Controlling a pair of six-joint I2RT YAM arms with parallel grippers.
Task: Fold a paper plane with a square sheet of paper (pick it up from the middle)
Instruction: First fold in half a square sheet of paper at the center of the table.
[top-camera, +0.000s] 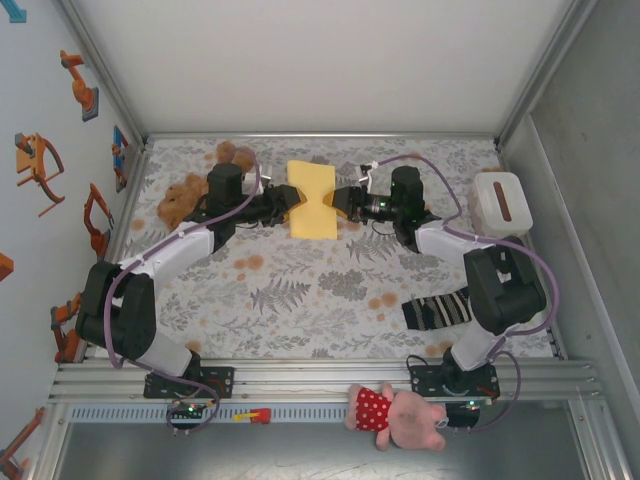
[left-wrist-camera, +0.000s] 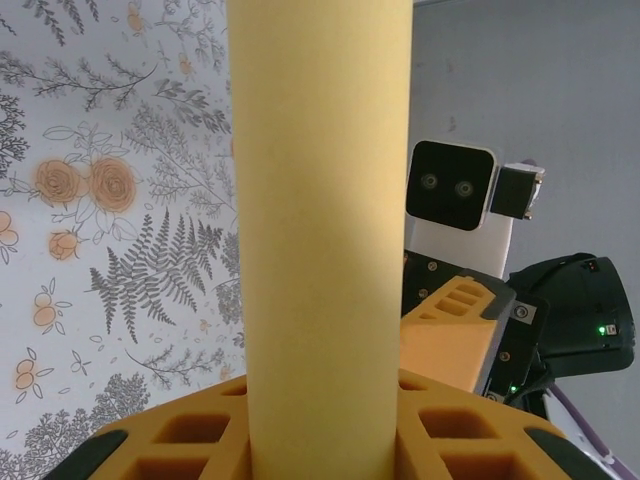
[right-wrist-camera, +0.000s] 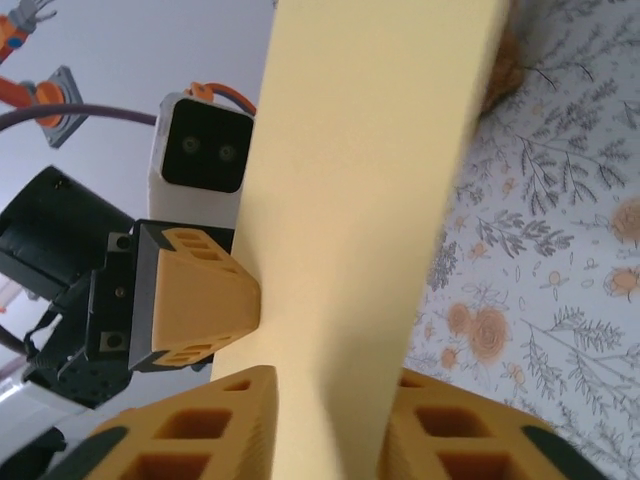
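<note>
The left gripper (top-camera: 289, 205) and right gripper (top-camera: 338, 203) face each other with the paper (top-camera: 312, 200) between them, lifted off the table (top-camera: 300, 300). The left jaws are clamped on its near-side edge at the middle. The right jaws look closed on the opposite edge, fingers pressed to both faces. The sheet narrows at the two grips and flares beyond them. I'd say this is the first fold being set up. The next move needs both edges matched squarely before any crease is pressed.

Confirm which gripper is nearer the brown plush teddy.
Left. The left gripper pinches the pale-yellow paper sheet just right of the brown plush teddy; right gripper grips its opposite edge, farther right.
</note>
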